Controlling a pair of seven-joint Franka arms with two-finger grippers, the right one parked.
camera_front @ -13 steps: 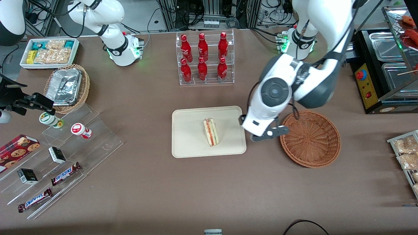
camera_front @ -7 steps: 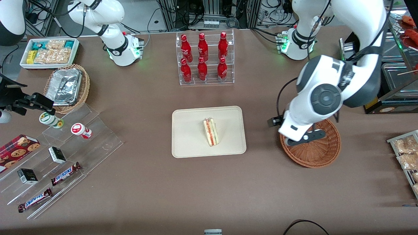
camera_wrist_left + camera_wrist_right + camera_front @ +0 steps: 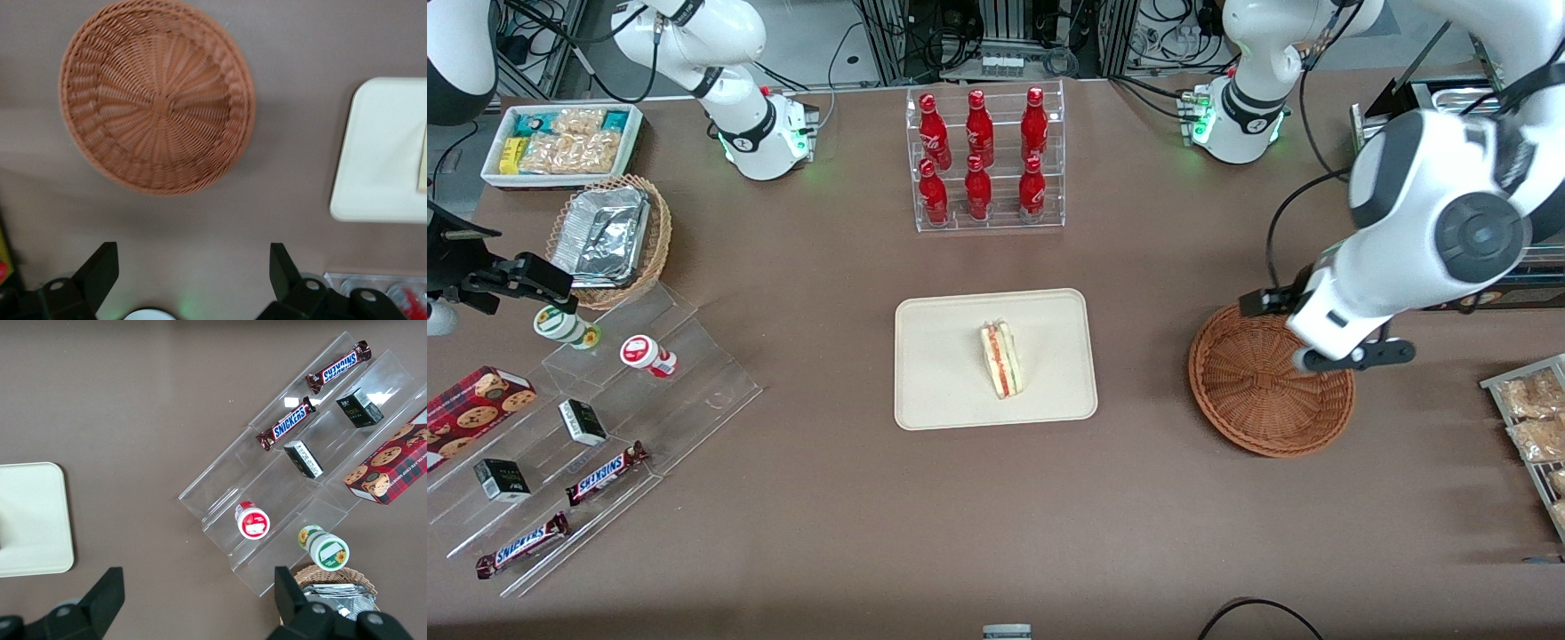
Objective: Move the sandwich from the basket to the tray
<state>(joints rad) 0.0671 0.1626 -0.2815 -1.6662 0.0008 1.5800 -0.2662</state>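
Sandwich (image 3: 1002,359) rests on tray (image 3: 943,391), basket (image 3: 1254,400) empty; we judge placement complete, the end effector (image 3: 190,270), fingers spread and empty above the basket, needing only to park.

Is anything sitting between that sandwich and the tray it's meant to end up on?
No. The sandwich already lies on the tray. The basket holds nothing, and the open tool hangs above the basket's rim, at the working arm's end.
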